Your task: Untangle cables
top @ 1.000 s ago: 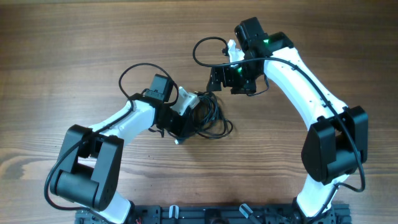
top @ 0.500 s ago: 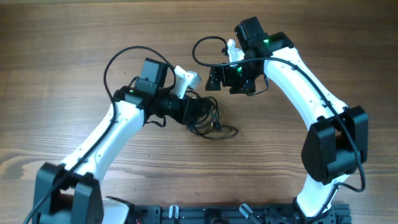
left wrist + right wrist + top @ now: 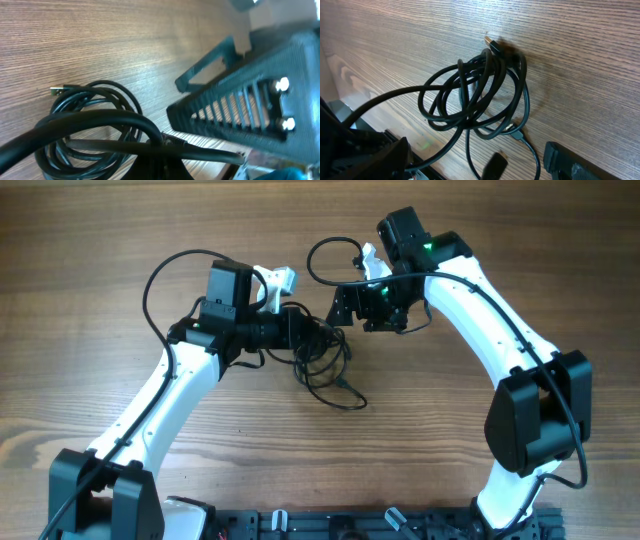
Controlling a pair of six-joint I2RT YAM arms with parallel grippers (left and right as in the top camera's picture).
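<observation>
With your left gripper (image 3: 303,335) pinched on a strand of the tangle of thin black cables (image 3: 325,365) mid-frame above the brown wooden table (image 3: 100,240), I'd close the wide-open right gripper (image 3: 527,161) on one loose loop and pull gently.

Bright, even light; wrist views soft up close.
Diffuse light from above leaves faint shadows on the surface (image 3: 100,240) beneath the left tool (image 3: 318,336). In the left wrist view whatever sits nearest the tool is blurred; ahead of the right tool (image 3: 527,160) the cables (image 3: 475,95) are crisp, a pale sheen on the wood beyond them.
</observation>
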